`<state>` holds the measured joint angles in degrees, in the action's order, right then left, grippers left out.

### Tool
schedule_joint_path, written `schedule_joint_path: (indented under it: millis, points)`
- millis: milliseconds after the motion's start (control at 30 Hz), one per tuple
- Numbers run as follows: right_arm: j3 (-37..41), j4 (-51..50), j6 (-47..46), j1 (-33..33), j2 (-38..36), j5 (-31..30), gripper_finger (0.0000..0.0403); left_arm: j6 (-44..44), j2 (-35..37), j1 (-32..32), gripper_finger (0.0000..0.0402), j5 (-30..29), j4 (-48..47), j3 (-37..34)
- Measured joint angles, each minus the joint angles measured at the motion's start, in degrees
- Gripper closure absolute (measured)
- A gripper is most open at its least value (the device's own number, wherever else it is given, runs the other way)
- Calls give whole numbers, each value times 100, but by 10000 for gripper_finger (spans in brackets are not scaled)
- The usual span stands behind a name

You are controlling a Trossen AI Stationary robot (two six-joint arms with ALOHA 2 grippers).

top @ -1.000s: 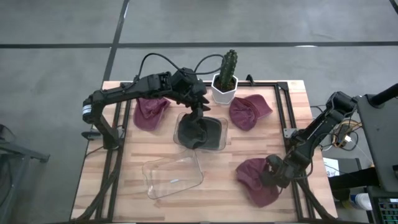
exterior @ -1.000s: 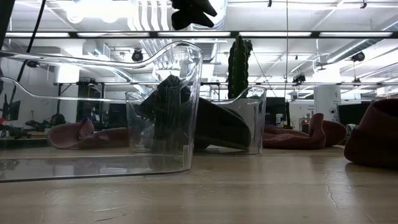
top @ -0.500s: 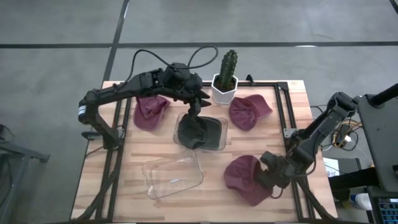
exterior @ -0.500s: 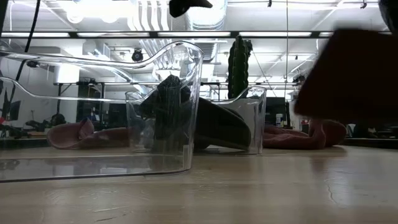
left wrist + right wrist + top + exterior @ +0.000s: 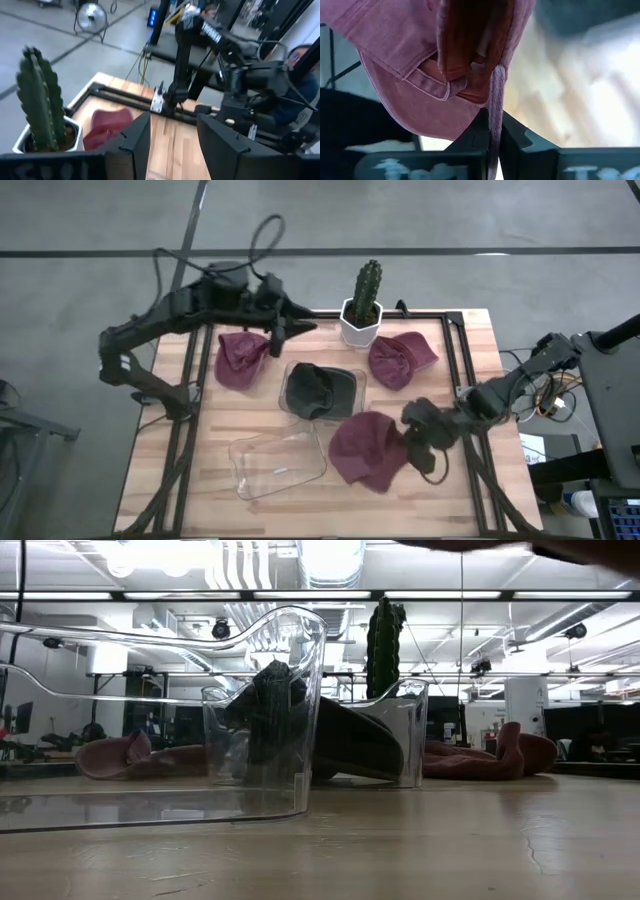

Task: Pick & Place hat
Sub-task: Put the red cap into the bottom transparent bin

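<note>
My right gripper (image 5: 415, 432) is shut on a maroon hat (image 5: 365, 450) above the table's near middle. The hat fills the right wrist view (image 5: 420, 45) and shows at the low view's top edge (image 5: 560, 548). My left gripper (image 5: 292, 328) is open and empty, raised over the far left; its fingers stand apart in the left wrist view (image 5: 172, 145). A dark hat (image 5: 312, 388) lies in a clear bin (image 5: 352, 380) at mid-table. A second clear bin (image 5: 278, 465) stands empty near the front edge. My right gripper pinches a narrow strip of cloth at the hat's rim (image 5: 494, 107) between its two fingers. The fingers come from the table's right side. The hat spreads toward the table's left from the fingers and is lifted clear of the table.
Two more maroon hats lie at the back, one on the left (image 5: 243, 358) and one on the right (image 5: 400, 358). A cactus in a white pot (image 5: 362, 308) stands between them at the far edge. A black frame (image 5: 455, 360) runs along the table's right side.
My right gripper has lifted the maroon hat off the near right corner and carried it toward the table's left, up to the two bins. My left gripper has drawn away from the dark hat's bin toward the far left edge; the dark hat stays in the bin.
</note>
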<state>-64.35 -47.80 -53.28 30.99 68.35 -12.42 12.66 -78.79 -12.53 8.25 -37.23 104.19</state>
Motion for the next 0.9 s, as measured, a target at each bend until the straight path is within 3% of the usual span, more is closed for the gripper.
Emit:
schedule_joint_path:
  millis: [200, 400, 767, 900]
  points:
    - [-694, 173, 1890, -1003, 249, 136, 390, 5, 327, 0, 248, -30, -30, -29]
    - [-1272, 924, 3692, -1814, 925, 979, 390, 99, 495, 0, 248, -35, -138, -32]
    - [-3116, 1256, 5675, -2539, 3309, 2530, 390, 99, 626, 0, 248, -39, -403, -41]
    - [-4072, 828, 5983, -2610, 4336, 3157, 390, 99, 629, 0, 248, -39, -422, -41]
